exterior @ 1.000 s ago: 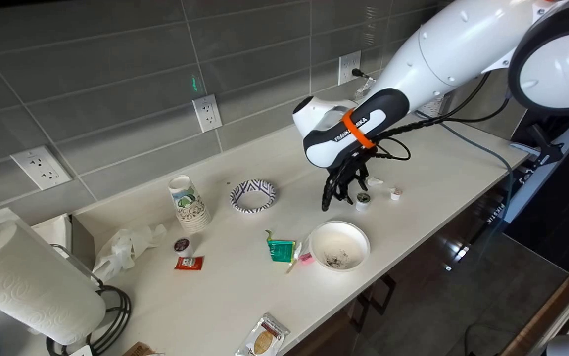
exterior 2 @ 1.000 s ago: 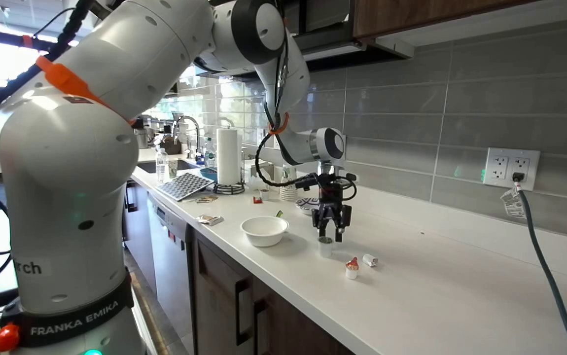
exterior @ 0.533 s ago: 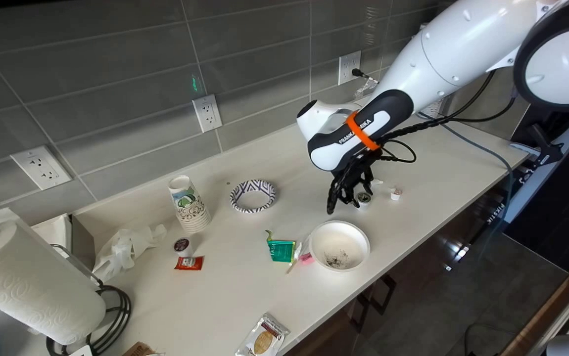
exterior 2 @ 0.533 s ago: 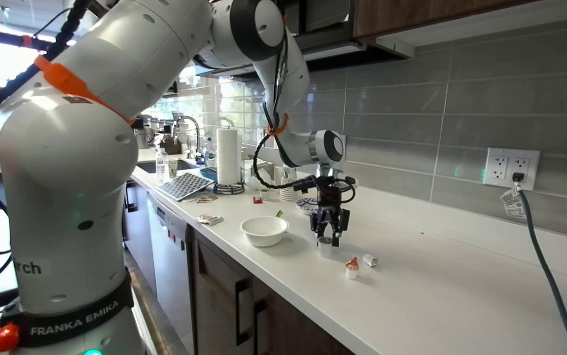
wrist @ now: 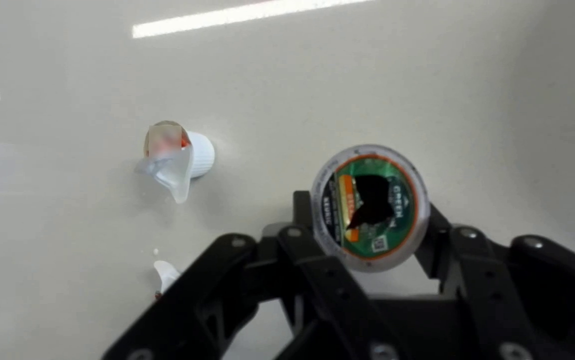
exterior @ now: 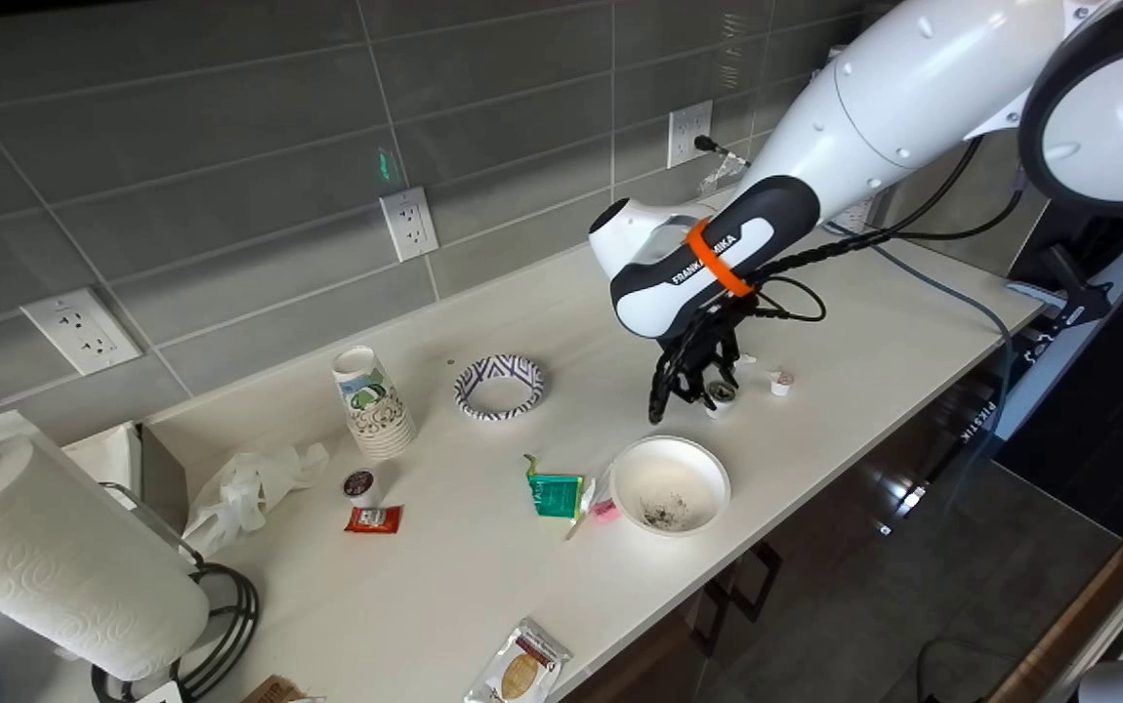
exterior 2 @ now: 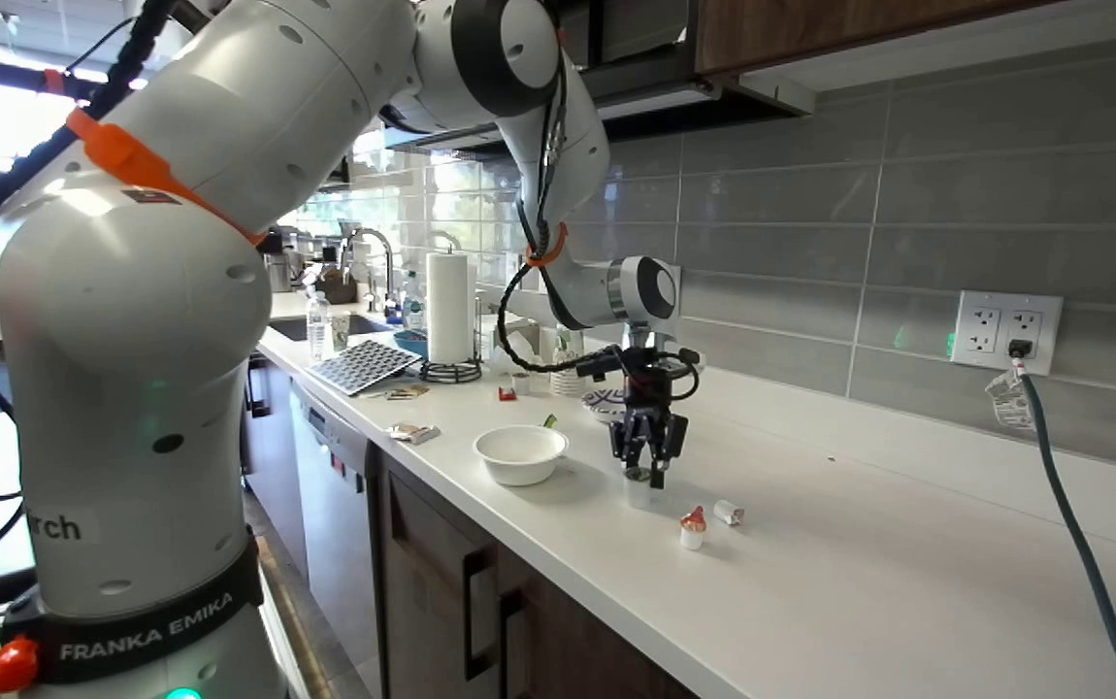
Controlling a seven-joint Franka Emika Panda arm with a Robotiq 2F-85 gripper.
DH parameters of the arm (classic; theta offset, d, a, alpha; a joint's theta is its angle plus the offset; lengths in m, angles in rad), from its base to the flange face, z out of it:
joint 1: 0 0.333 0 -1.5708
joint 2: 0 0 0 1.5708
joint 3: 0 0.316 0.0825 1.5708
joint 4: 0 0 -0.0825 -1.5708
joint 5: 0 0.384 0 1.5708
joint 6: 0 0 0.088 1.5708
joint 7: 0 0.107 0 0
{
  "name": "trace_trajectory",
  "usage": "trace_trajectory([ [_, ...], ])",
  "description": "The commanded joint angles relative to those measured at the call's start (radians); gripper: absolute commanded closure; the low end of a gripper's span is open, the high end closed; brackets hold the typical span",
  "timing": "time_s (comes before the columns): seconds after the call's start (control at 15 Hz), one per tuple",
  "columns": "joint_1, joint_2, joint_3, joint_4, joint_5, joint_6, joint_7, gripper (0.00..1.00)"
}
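Held item: your gripper is clasping the coffee pod, jaws standing part-way apart with the fingers bearing on either side of it; the pod is sitting near the white bowl, to its right in an exterior view, on or just above the counter; which of the two, you cannot tell.

Hidden or cut off: the black hose is covering part of the gripper in an exterior view; a white scrap is poking out left of the gripper in the wrist view, its remainder hidden; the silver packet is running off the near edge of an exterior view; the patterned bowl is sitting partly behind the gripper in an exterior view.

View against view: the wrist view is showing you a ragged dark hole in the pod's green lid, hard to make out in both exterior views; dark specks inside the white bowl are showing in an exterior view only; the green packet is lying plainly there, elsewhere showing just a tip beyond the bowl; the grey tray is appearing in an exterior view alone.
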Motion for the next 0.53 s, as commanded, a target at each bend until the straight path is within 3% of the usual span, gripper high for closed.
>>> trace_trajectory([
  [0.0, -0.006, -0.021, 0.009, -0.028, 0.007, -0.002, -0.007, 0.76],
  [0.47, 0.043, -0.116, 0.040, -0.089, -0.015, 0.052, 0.035, 0.76],
])
